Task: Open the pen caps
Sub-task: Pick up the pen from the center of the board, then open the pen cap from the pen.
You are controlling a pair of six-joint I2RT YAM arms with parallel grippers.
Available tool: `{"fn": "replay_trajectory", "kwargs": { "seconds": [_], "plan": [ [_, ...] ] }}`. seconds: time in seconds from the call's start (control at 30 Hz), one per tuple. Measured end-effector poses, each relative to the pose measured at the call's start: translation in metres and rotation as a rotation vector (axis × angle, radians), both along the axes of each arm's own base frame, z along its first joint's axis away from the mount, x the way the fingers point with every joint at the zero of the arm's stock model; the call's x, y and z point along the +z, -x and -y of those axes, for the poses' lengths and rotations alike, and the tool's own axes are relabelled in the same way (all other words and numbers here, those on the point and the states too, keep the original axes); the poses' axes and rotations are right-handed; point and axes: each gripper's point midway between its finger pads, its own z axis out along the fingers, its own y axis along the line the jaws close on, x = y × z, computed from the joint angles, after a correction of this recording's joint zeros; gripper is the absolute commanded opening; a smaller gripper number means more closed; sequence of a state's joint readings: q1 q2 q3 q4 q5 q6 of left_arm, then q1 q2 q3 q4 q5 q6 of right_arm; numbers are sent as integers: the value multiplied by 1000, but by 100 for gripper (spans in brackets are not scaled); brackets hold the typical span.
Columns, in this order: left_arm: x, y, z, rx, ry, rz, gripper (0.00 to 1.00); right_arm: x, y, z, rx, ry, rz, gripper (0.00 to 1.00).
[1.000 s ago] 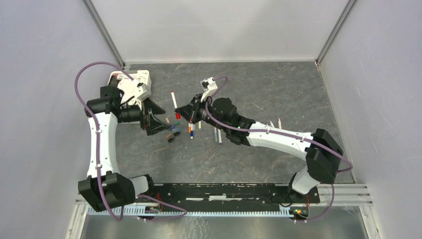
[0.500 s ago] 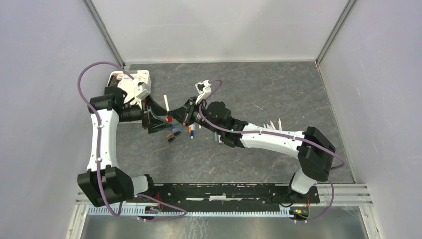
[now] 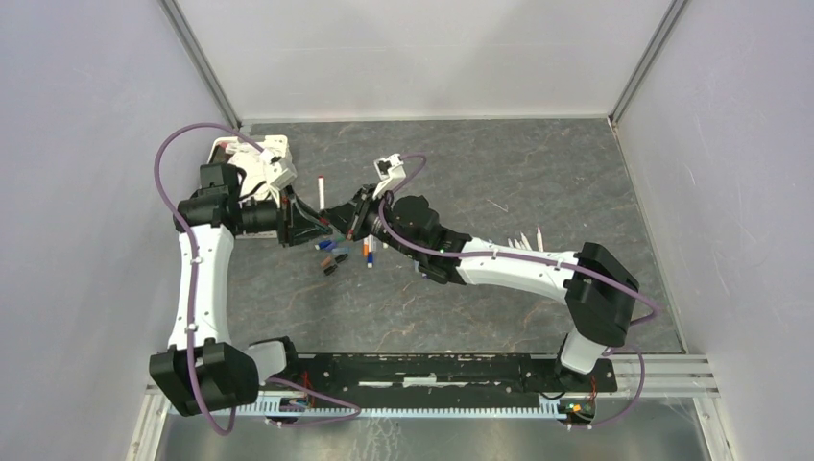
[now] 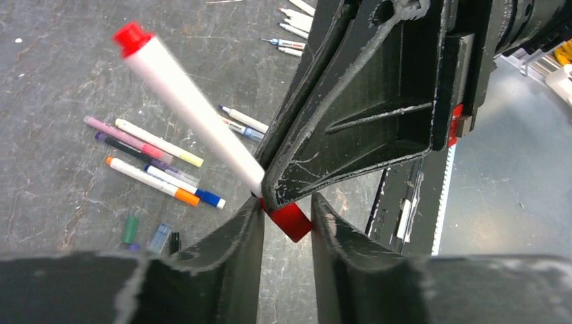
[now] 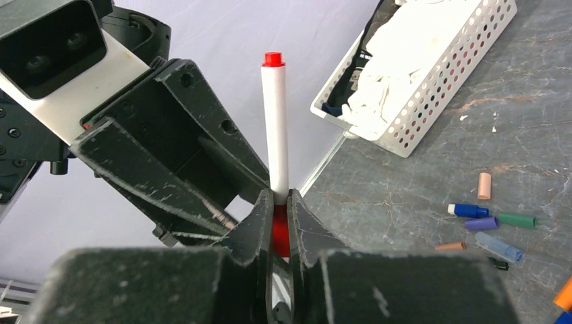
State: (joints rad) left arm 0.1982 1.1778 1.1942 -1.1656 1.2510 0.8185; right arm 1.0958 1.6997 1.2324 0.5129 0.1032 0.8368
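Observation:
My right gripper (image 5: 276,197) is shut on a white pen (image 5: 274,128), pinching it where the barrel meets its red cap (image 5: 280,233). The pen slants upward, and a small red end (image 4: 131,37) tops it. In the left wrist view my left gripper (image 4: 287,204) has a finger against each side of that same red cap (image 4: 291,221), just below the right gripper's black fingers (image 4: 351,128). From above, the two grippers meet at the pen (image 3: 321,192), left of the table's middle. Several loose pen caps (image 5: 482,223) lie on the table: blue, purple, green, peach and orange.
A white perforated tray (image 5: 432,88) holding white cloth stands at the back left. Several capped pens (image 4: 152,172) lie in a cluster under the grippers. More white pen barrels (image 3: 523,240) lie to the right, beside the right forearm. Grey walls surround the table.
The right arm has carried the pen left to the left gripper. The left jaws, wide open a second ago, have closed in around the red cap.

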Motion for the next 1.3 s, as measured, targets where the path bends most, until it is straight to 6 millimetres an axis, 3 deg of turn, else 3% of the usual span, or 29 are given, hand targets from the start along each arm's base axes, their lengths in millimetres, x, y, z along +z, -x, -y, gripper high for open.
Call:
{"fn": "replay_trajectory", "kwargs": {
  "seconds": [0.17, 0.3, 0.5, 0.73, 0.87, 0.97, 1.17, 1.3],
  "plan": [
    [-4, -5, -4, 29, -32, -10, 8, 0, -5, 2, -21, 3, 8, 30],
    [-9, -11, -9, 47, -74, 8, 3, -4, -5, 3, -21, 22, 3, 46],
    [-23, -18, -22, 70, -191, 59, 2, -19, -12, 13, -11, 115, -22, 54],
    [-66, -13, -48, -18, -464, 186, 2, -10, -42, 66, -5, 205, -32, 63],
    [-82, 1, -57, -131, -626, 306, 2, -6, -52, 77, 51, 243, -53, 63],
    [-77, 4, -59, -217, -733, 449, 2, -18, -39, 63, 162, 269, -89, 63],
    [-68, 7, -55, -368, -869, 658, 2, -80, 3, 26, 396, 355, -226, 63],
    [-72, 11, -49, -459, -919, 730, 2, -103, 28, 13, 493, 384, -282, 63]
  ]
}}
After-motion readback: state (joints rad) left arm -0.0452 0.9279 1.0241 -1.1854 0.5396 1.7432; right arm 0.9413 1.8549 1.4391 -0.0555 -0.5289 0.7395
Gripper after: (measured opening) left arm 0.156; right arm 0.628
